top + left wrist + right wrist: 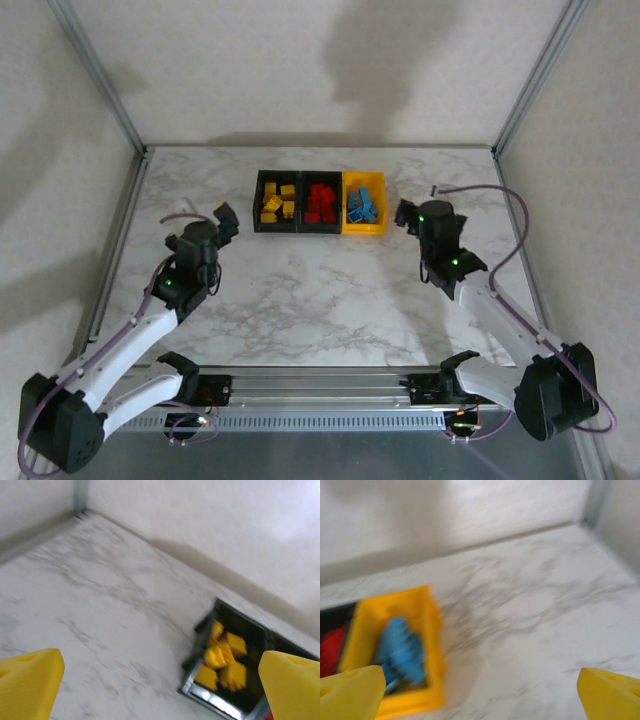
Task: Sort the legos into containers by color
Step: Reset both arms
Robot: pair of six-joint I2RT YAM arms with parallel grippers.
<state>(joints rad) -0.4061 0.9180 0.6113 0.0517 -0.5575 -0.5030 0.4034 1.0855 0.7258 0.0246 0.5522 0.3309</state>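
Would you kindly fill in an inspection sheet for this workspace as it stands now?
Surface: white marble-patterned tabletop, flat.
Job's things: yellow plastic bricks in left black bin; red bricks in middle black bin; blue bricks in yellow bin.
Clutter: nothing seen.
Grippers: left gripper and right gripper, jaws open, holding nothing.
Cables: purple left-arm cable, purple right-arm cable, looping loosely.
Surroundings: pale walls, aluminium frame posts.
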